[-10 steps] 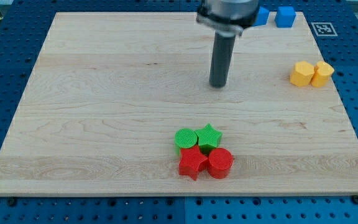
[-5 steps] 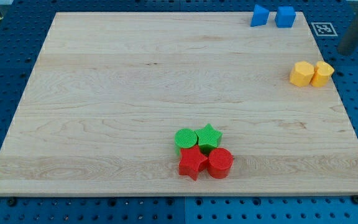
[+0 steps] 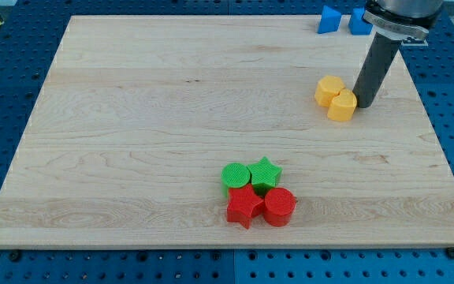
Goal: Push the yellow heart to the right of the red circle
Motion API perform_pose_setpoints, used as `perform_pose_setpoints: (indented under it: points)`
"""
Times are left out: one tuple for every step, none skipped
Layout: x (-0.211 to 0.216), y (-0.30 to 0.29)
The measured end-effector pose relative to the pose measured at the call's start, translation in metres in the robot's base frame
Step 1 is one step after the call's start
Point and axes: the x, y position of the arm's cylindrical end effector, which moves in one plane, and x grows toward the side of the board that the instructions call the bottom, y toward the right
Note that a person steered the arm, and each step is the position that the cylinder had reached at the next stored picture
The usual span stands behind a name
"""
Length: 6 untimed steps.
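Two yellow blocks sit side by side at the view's upper right: one, and a heart-like one just below and to its right. My tip rests on the board against the right side of the heart-like block. The red circle lies at the bottom centre, far below and to the left of the yellow pair.
A red star touches the red circle's left side. A green circle and a green star sit just above them. Two blue blocks lie at the top edge, one in full view and one partly hidden behind the arm.
My tip came in from the view's right edge and now touches the yellow pair. Both yellow blocks have slid to the left, the heart-like one also slightly down, and their arrangement has turned.
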Motion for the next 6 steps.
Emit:
perform_pose_setpoints:
  points:
    - [0.030, -0.012]
    - [0.077, -0.026]
    - [0.058, 0.003]
    - [0.012, 0.017]
    - [-0.014, 0.002]
    - [-0.009, -0.032]
